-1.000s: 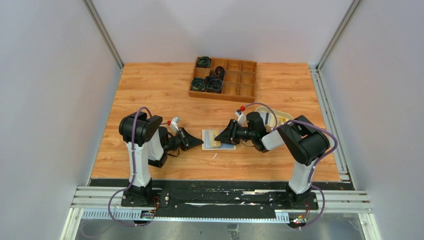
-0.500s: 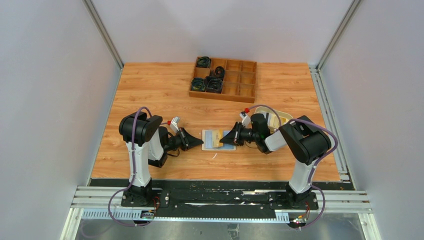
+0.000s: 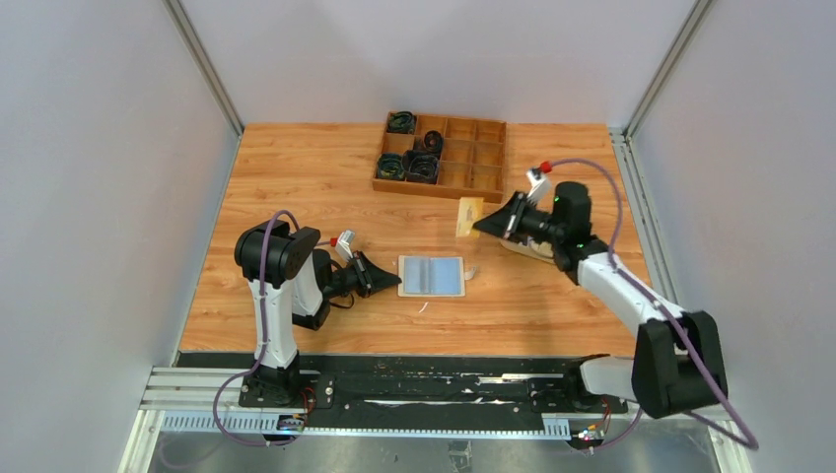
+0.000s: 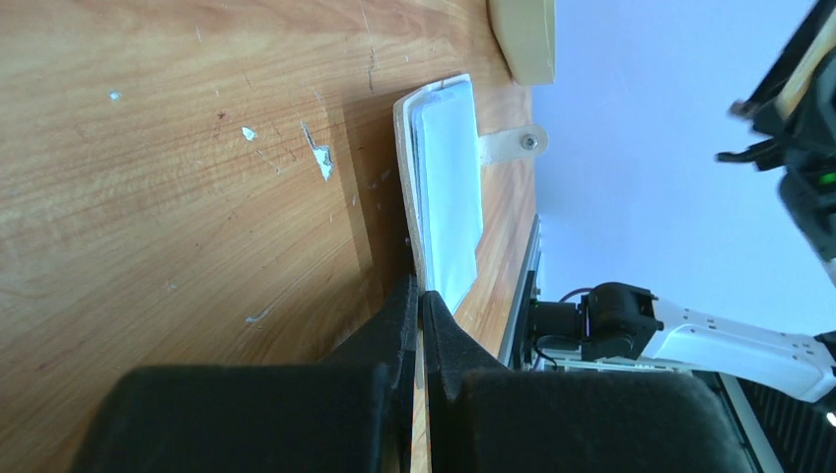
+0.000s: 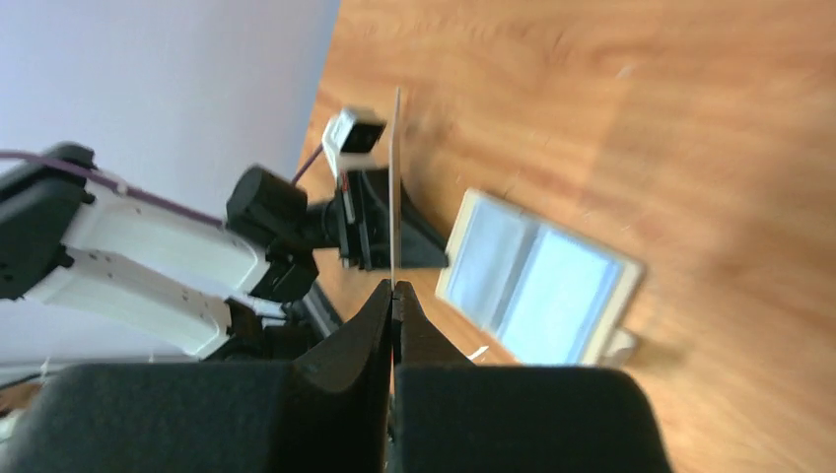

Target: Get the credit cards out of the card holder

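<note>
The card holder [image 3: 431, 276] lies open and flat on the table, with its grey-blue plastic sleeves showing. My left gripper [image 3: 383, 280] is shut on its left edge. In the left wrist view my tips [image 4: 419, 296] pinch the edge of the card holder [image 4: 406, 148], and its pale blue plastic sleeves lie in it. My right gripper [image 3: 485, 225] is shut on a yellow card [image 3: 468, 217], held in the air behind and to the right of the holder. In the right wrist view the card [image 5: 395, 187] is edge-on above my tips [image 5: 393, 288], and the holder [image 5: 537, 281] lies below.
A brown wooden compartment box [image 3: 441, 156] with black coiled items stands at the back middle. A cream oval tray [image 3: 522, 249] lies mostly hidden under my right arm; its end shows in the left wrist view [image 4: 522, 39]. A small white scrap [image 3: 424, 307] lies in front of the holder.
My right gripper has pulled the yellow card out of the holder and lifted it up, back and to the right. The left gripper and the holder have not moved.
</note>
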`<state>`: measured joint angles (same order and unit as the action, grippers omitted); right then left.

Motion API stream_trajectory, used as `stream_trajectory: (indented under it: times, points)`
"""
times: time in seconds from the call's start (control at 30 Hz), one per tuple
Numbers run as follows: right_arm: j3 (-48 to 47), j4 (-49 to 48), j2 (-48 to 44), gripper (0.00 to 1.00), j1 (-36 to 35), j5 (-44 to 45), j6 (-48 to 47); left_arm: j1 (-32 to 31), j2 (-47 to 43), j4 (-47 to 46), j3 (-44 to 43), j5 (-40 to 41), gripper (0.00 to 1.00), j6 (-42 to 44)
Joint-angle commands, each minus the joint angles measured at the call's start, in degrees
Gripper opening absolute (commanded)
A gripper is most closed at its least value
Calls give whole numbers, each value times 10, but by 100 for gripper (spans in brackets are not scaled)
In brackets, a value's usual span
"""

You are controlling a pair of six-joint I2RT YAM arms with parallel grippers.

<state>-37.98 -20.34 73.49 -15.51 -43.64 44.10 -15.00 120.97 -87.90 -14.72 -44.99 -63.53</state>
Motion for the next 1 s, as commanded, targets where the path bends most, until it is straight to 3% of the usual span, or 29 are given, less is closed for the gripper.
stream_trajectory:
  times: [0.0,0.17,0.37,0.67,0.97]
  points:
    - [-77,254,-43,0,98,22,-127,2,59,-12,37,25,0,84]
    - [-91,333,-45,0,265,11,-171,2,56,-12,42,21,0,91]
    - [-76,390,-41,0,348,36,-202,3,70,-12,35,3,0,87]
    - [-22,370,-10,0,367,60,-206,3,69,-12,29,-5,0,82]
    - [-36,335,47,0,376,63,-194,3,72,-12,29,-6,0,83]
